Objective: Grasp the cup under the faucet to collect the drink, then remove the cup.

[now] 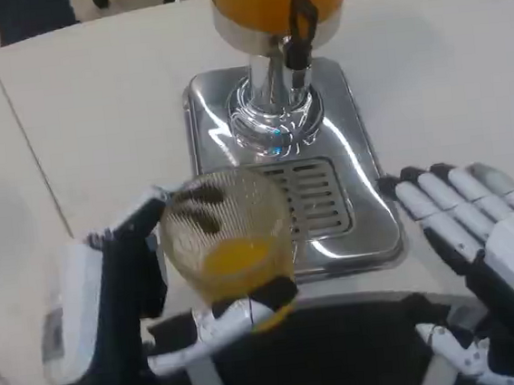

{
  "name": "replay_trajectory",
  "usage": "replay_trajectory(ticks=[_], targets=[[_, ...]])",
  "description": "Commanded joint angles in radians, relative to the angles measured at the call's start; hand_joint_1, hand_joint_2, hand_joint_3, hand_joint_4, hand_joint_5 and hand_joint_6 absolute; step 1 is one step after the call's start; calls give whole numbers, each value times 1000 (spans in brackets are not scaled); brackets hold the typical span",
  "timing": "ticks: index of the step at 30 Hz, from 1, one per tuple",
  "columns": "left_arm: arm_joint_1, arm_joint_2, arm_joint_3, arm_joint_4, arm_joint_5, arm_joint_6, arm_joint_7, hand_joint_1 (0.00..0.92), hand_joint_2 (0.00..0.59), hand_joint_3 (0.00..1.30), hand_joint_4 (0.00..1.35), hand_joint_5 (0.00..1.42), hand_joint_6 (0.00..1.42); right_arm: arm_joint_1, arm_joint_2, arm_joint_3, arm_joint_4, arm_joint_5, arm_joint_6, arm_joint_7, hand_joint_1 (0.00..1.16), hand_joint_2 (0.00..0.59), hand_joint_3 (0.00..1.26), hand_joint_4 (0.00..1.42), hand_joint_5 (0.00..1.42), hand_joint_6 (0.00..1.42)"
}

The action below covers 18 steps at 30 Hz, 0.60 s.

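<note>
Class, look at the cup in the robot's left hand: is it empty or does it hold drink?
It holds some drink: orange liquid sits low in the clear ribbed cup, gripped by the left hand.

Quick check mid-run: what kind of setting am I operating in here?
Probably a self-serve drink station, maybe a cafeteria or demo room: a juice dispenser full of orange drink stands on a chrome drip tray on a white table, and the left hand holds a ribbed glass cup.

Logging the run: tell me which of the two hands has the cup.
The left hand: it grips the ribbed glass cup with juice. The right hand is open above the table, holding nothing.
</note>
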Motion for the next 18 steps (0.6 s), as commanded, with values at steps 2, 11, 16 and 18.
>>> replay_trajectory(ticks=[2,11,16,18], targets=[[53,-18,-5,-69,8,-57,-6,616,50,1148,1094,1424,1424,0,21,-35,-52,-18,4,17,292,569,0,0,0,0],[103,-32,-1,-117,19,-64,-13,617,51,1148,1094,1424,1424,-18,22,-27,-17,7,-10,42,289,574,0,0,0,0],[116,-39,5,-129,24,-63,-14,613,53,1148,1094,1424,1424,-27,42,-3,-3,-14,-11,35,288,575,0,0,0,0],[122,-41,7,-132,24,-62,-15,613,55,1148,1094,1424,1424,-24,53,8,-7,-24,-9,38,288,575,0,0,0,0]])
